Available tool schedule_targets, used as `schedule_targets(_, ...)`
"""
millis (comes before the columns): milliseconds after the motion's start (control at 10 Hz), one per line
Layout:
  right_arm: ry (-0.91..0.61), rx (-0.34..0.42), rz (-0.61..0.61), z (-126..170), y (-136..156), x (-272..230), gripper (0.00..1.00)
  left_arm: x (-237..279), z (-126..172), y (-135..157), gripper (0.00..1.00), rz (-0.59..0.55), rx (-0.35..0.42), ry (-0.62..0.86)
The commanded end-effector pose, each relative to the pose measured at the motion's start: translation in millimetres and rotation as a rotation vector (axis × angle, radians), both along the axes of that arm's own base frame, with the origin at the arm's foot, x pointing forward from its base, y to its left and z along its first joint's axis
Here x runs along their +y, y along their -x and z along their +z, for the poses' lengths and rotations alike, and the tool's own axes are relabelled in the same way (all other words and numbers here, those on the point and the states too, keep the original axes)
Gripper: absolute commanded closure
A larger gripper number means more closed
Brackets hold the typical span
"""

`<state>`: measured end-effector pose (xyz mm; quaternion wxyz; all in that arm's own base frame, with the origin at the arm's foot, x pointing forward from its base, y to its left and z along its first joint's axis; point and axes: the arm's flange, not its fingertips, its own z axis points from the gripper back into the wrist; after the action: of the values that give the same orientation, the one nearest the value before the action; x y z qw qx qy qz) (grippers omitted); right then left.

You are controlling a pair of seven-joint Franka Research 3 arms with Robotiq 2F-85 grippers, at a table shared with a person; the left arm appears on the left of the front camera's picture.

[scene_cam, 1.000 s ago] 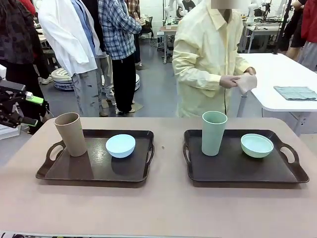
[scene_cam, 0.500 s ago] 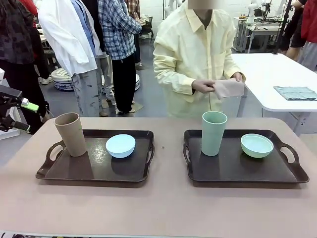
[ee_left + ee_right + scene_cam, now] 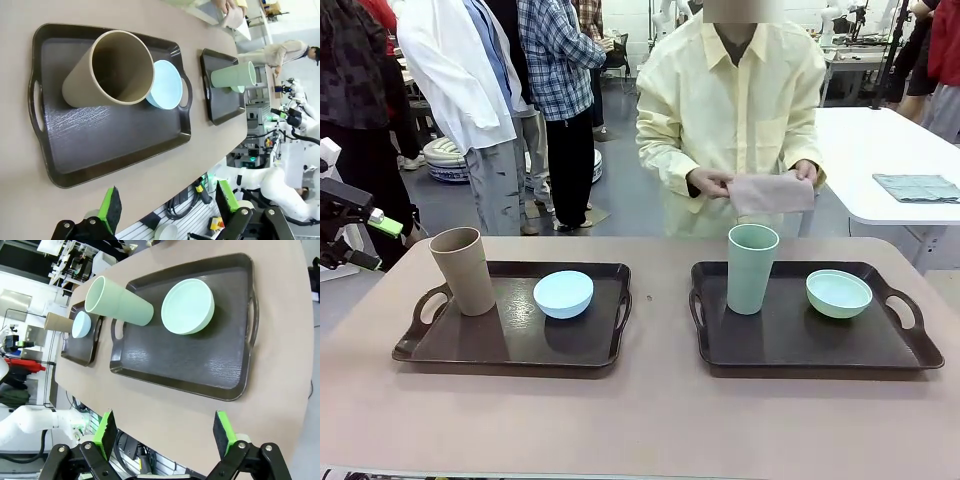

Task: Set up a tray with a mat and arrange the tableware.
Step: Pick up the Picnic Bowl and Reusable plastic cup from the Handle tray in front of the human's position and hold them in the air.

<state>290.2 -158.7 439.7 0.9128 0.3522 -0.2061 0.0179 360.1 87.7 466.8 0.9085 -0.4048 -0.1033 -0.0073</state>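
At the far left, the left gripper (image 3: 377, 242) hangs off the left end of the desk (image 3: 650, 420), its green-padded jaws wide apart with nothing between them; in the left wrist view the near edge of the desk lies between its fingers (image 3: 113, 204). Near it on the pinkish-beige desk lies the left dark brown rectangular tray with cut-out handles (image 3: 470, 345). At this tray's back left corner stands a tall tan-brown handleless tumbler (image 3: 463, 270), upright and mouth up. A small round pale blue bowl (image 3: 563, 293) sits just to its right on the same tray, apart from the tumbler. A strip of bare desk separates this tray from a second, matching dark brown tray (image 3: 800, 345) on the right. A tall pale green tumbler (image 3: 751, 268) stands upright at the second tray's back left, and a small round pale green bowl (image 3: 838, 293) rests to its right, mouth up, not touching the tumbler. Behind the far edge of the desk, above the green tumbler, a person in a pale yellow shirt holds a folded pinkish-beige mat (image 3: 772, 192) between both hands, one hand (image 3: 708, 182) at its left end and the other hand (image 3: 806, 170) at its right, clear of the desk. The right gripper (image 3: 164, 429) hovers past the near edge of the desk by the right tray, jaws spread wide and empty.
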Motion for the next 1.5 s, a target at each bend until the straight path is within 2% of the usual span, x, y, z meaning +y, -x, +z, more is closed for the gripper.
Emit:
schedule_targets(0,-0.014,-0.011,0.006,-0.9,-1.7,0.4,0.00,1.9,-0.1,0.3,0.00,0.013,-0.002,0.021)
schedule_targets(1400,-0.014,-0.011,0.006,-0.9,-1.7,0.4,0.00,1.9,-0.1,0.3,0.00,0.013,-0.002,0.021)
